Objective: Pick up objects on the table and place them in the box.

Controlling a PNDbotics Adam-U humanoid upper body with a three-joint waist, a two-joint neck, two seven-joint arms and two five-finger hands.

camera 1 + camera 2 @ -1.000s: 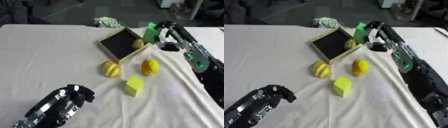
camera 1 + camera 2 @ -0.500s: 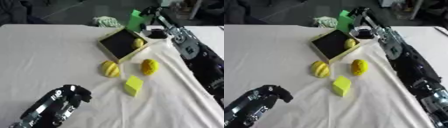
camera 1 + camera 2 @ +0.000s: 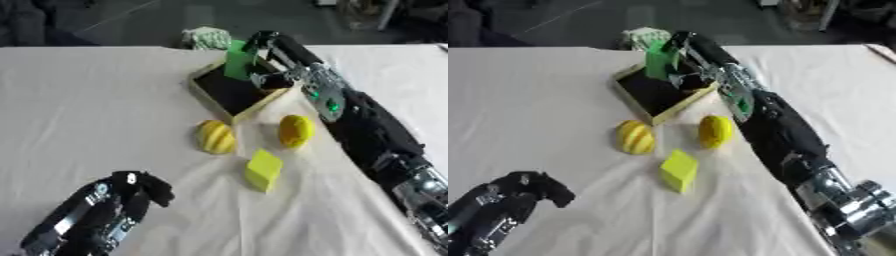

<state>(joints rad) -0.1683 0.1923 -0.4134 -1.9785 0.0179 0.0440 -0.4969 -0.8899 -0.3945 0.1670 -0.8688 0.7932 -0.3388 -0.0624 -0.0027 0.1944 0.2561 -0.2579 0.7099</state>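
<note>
Three yellow items remain on desk [image 3: 79, 100]: ridged fruit [image 3: 215, 136], lemon [image 3: 296, 131], block [image 3: 263, 170]. Right hand [image 3: 267, 42] grips green block [image 3: 236, 60] above box [image 3: 229, 91]. Risk: release over rim, block tips out. Left hand [image 3: 140, 187] curled, idle, lower left.

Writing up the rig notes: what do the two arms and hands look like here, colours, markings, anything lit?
Both are mostly black. The right arm is long and bulky, with silver-grey metal sections at the forearm and near the lower edge, and small green lights on the forearm. The right hand is black. The left hand is black with small white marks, on a black forearm.
</note>
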